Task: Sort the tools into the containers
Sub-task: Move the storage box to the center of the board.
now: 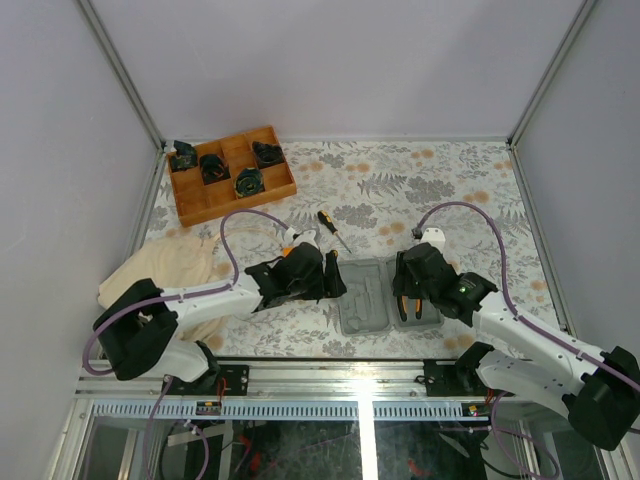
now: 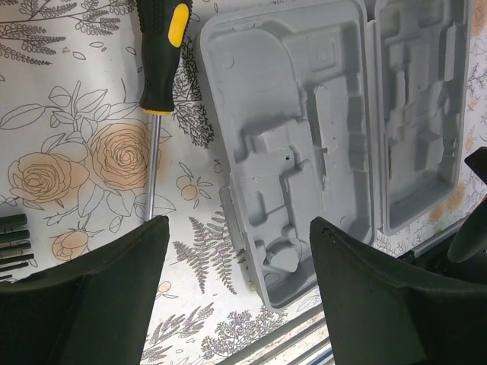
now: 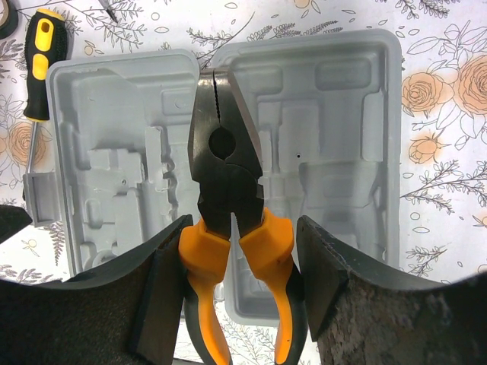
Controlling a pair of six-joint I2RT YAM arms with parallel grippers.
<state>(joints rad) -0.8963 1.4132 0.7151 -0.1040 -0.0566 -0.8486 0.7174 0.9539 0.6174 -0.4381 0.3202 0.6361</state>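
Pliers (image 3: 227, 179), pinched by the handles in the right tool (image 3: 240, 236), hover over the empty grey case (image 1: 365, 300), left tool (image 2: 240, 243) gapes empty, and a screwdriver (image 1: 331, 229) lies at the case's 11 o'clock, so barely started imo.

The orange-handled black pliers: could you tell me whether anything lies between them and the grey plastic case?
Nothing visible does: the right pincer holds the orange-handled black pliers over the open grey plastic case, whose moulded recesses look bare.
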